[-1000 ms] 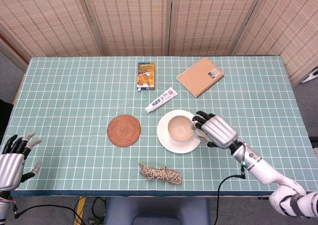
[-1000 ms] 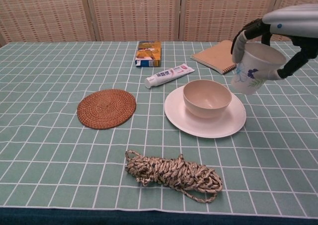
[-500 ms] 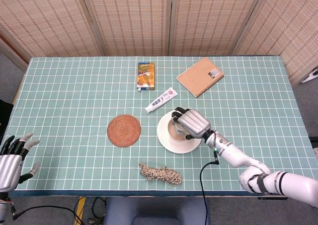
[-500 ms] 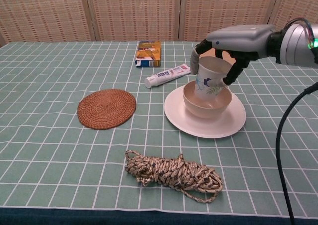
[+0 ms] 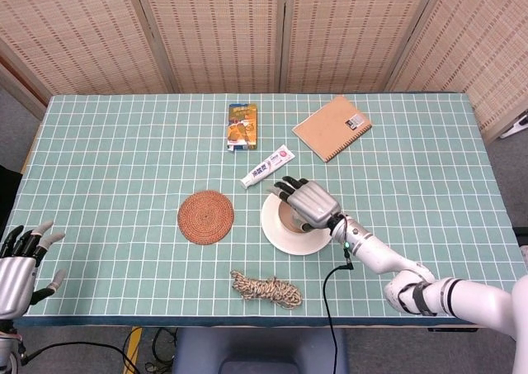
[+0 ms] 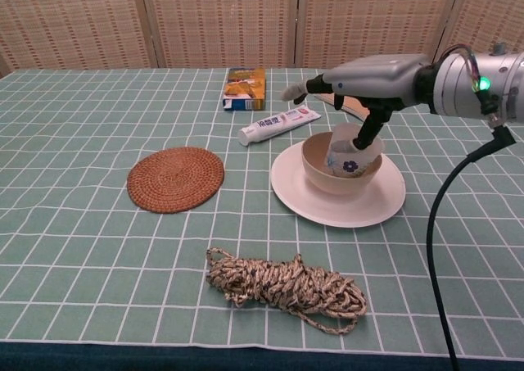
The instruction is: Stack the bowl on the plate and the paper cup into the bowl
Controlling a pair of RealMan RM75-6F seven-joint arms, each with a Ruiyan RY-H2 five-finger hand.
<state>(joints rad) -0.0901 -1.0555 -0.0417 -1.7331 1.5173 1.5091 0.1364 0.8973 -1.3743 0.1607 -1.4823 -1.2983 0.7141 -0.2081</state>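
In the last half second the paper cup has dropped from above the rim to sit inside the bowl, which rests on the plate right of centre in the chest view. The right hand hovers over it, fingers now spread, the thumb apparently still touching the rim (release looks underway). The left hand, lower left of the head view, idles with fingers apart. The stack appears essentially complete.
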